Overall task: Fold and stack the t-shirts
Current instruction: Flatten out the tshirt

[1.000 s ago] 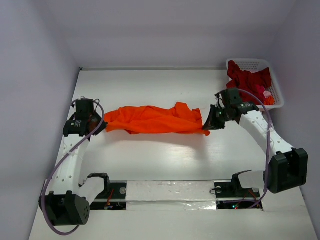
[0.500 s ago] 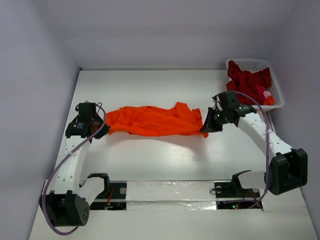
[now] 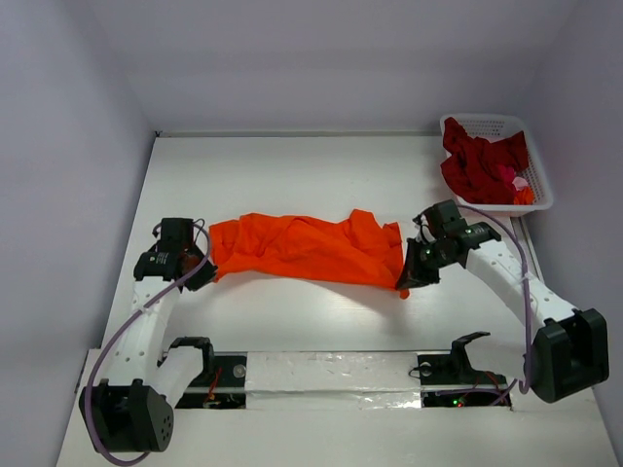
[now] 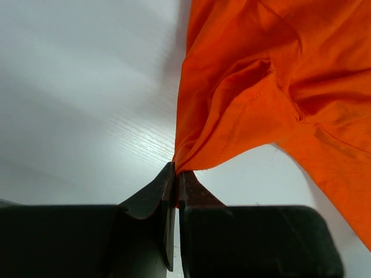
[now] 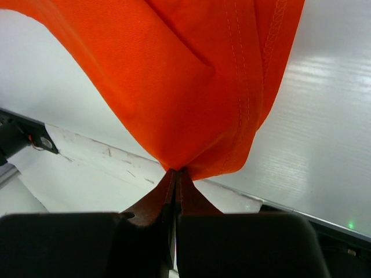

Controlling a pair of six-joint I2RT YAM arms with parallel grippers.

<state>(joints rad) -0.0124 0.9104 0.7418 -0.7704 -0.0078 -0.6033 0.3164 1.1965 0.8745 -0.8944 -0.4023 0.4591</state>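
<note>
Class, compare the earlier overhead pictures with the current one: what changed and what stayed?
The left hand and right hand drew the bright orange cloth t-shirt toward the near edge of the table, staying shut on its ends. The white latticed plastic basket of dark red t-shirts stayed put.
</note>
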